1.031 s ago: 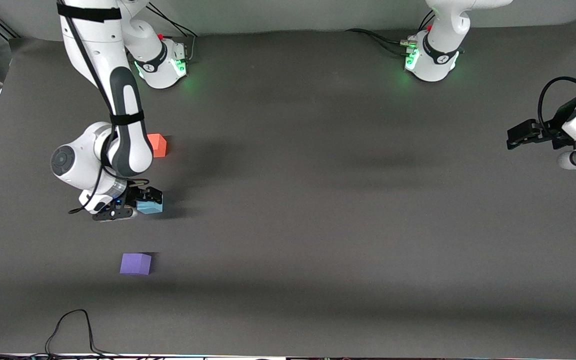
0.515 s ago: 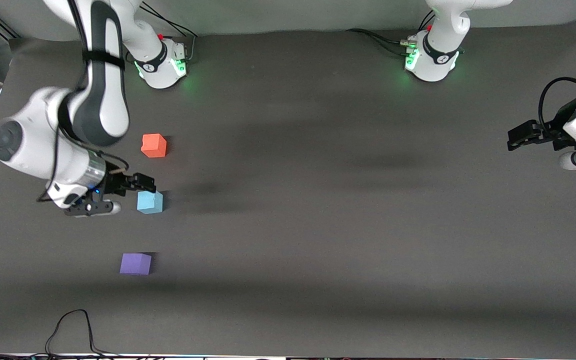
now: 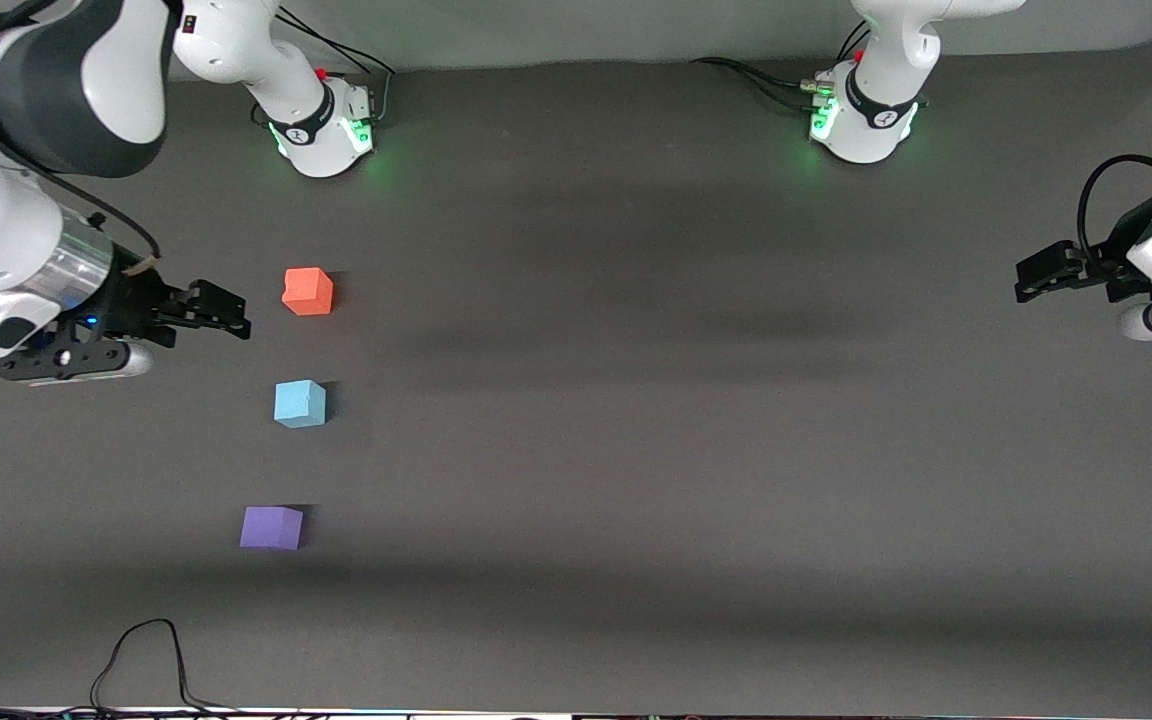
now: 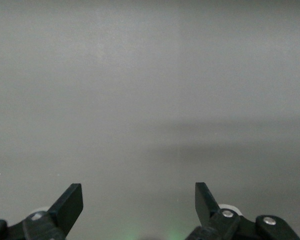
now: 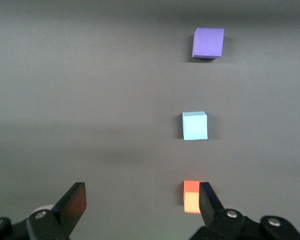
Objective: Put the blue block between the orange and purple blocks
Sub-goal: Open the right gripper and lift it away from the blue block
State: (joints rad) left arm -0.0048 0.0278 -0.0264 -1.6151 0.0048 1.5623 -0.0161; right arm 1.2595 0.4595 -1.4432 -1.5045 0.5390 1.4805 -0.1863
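Observation:
The blue block (image 3: 300, 404) rests on the dark table between the orange block (image 3: 308, 291), which is farther from the front camera, and the purple block (image 3: 271, 527), which is nearer. The three show in a line in the right wrist view: purple block (image 5: 208, 43), blue block (image 5: 195, 125), orange block (image 5: 192, 196). My right gripper (image 3: 226, 313) is open and empty, up in the air toward the right arm's end of the table, beside the orange block. My left gripper (image 3: 1031, 275) is open and empty and waits at the left arm's end.
The two arm bases (image 3: 321, 125) (image 3: 861, 120) stand along the table's edge farthest from the front camera. A black cable (image 3: 146, 660) lies at the edge nearest the front camera. The left wrist view shows only bare table (image 4: 150, 100).
My right gripper has let go of the blue block, lifted and drawn away toward the right arm's end of the table. The blue block stays between the other two. The left arm has not moved.

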